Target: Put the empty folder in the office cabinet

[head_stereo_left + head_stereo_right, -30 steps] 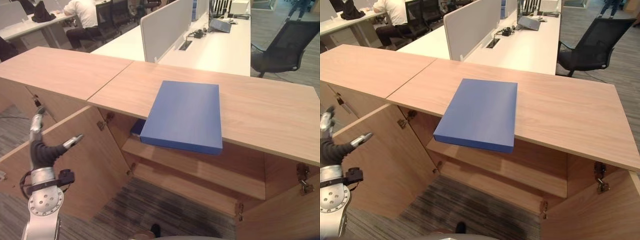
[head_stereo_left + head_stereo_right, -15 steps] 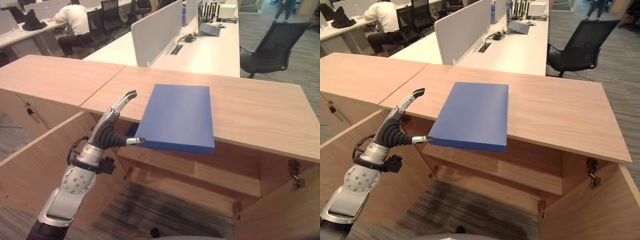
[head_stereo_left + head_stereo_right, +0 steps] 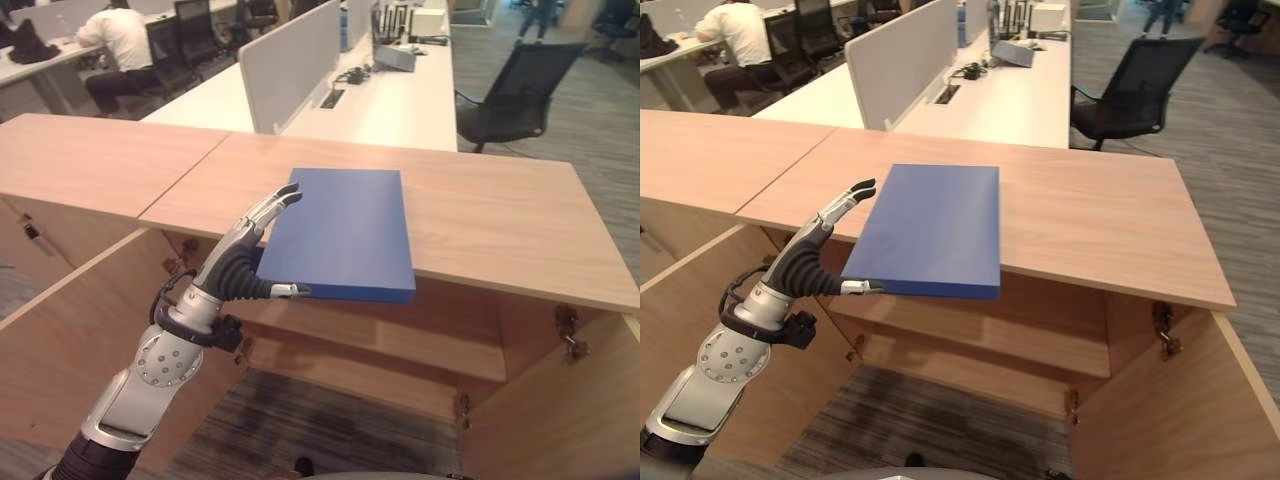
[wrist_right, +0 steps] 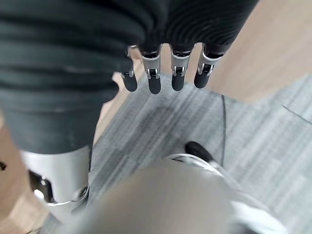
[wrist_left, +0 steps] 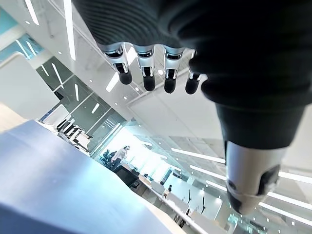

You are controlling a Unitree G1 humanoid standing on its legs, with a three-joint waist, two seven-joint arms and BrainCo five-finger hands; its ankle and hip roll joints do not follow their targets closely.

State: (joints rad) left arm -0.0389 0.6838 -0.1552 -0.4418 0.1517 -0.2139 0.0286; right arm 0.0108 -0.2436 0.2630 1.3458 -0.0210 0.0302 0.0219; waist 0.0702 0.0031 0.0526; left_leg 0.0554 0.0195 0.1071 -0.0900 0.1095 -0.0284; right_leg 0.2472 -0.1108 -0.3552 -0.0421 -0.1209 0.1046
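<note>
From the left eye view, the blue folder (image 3: 342, 232) lies flat on the cabinet (image 3: 500, 225) tabletop, its near edge jutting out over the open front. The left hand (image 3: 248, 262) is at the folder's left edge, fingers spread beside the cover and thumb in front of the near left corner. It is wide, not yet clamped. I'd judge the overhang to be the risk: a nudge from those fingers before the thumb closes could tip or slide the folder off the near edge to the floor.

The right eye view shows the same, with the shelf (image 3: 970, 340) below and both doors swung out. The left door (image 3: 700, 290) stands close by the forearm, so a careless swing down could knock it.

In the left wrist view the fingers (image 5: 146, 73) are off to the side of the blue cover (image 5: 58, 180), not touching it as far as I can tell.

In the right wrist view the right hand (image 4: 163, 73) hangs relaxed, holding nothing, over the floor (image 4: 243, 136); a one-handed pinch on a broad folder may let it sag or twist.
</note>
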